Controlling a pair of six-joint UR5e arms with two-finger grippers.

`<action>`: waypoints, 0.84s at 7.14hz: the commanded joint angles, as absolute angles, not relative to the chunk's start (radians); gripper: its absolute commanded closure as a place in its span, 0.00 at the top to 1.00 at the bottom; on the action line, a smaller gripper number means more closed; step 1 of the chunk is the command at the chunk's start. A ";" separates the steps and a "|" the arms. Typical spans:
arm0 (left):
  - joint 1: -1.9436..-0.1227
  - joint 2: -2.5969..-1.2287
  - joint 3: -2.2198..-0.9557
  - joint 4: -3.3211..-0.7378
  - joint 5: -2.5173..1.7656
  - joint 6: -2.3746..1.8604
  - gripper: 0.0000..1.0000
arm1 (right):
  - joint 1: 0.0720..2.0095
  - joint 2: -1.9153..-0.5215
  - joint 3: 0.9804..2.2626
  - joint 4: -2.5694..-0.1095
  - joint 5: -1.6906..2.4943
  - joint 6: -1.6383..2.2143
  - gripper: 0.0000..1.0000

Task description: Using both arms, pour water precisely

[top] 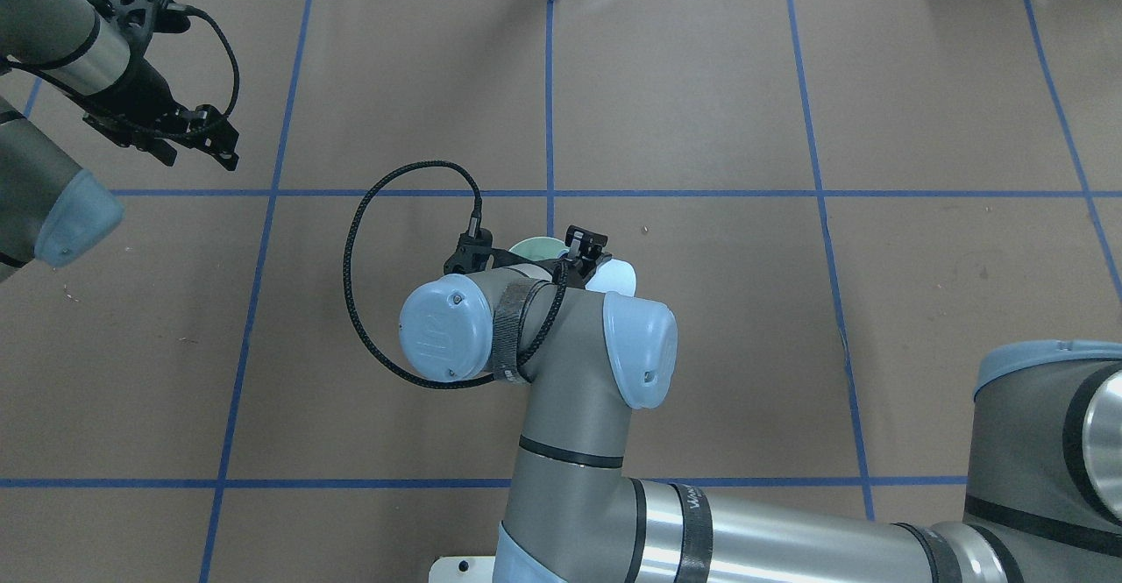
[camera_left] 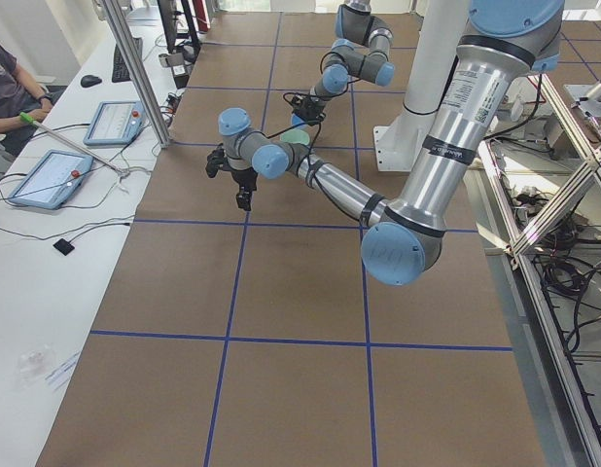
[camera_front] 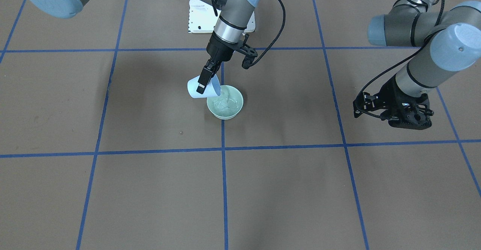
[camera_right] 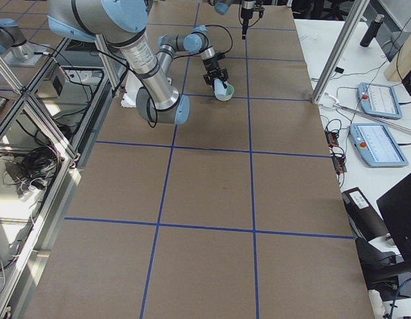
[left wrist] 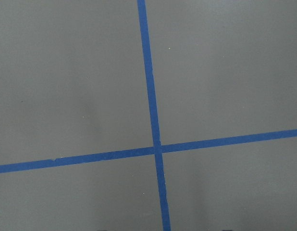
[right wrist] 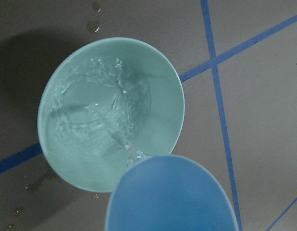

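Observation:
My right gripper point(camera_front: 205, 80) is shut on a light-blue cup point(camera_front: 196, 88), tilted mouth-down over a pale green bowl point(camera_front: 235, 109) at the table's middle. In the right wrist view the cup's rim point(right wrist: 172, 197) hangs over the bowl's edge point(right wrist: 160, 91). A thin stream of water point(right wrist: 115, 131) runs into the bowl and ripples there. In the overhead view my right arm hides most of the cup point(top: 615, 276) and the bowl point(top: 535, 248). My left gripper point(top: 200, 152) is open and empty, low over bare table far to my left, on the right in the front view point(camera_front: 410, 120).
A few water drops point(right wrist: 93, 24) lie on the brown table beside the bowl. Blue tape lines point(left wrist: 155, 147) grid the table. The white pedestal base point(camera_front: 195, 20) stands behind the bowl. A side bench with tablets point(camera_left: 48, 175) and a seated person point(camera_left: 9, 83) is beyond the far edge.

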State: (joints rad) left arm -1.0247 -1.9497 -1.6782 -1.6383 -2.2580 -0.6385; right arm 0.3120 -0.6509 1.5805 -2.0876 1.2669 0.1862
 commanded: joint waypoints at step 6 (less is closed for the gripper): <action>-1.025 -1.950 -1.690 -1.637 -2.258 -0.640 0.84 | 0.319 -0.643 1.589 -2.050 1.276 0.263 0.00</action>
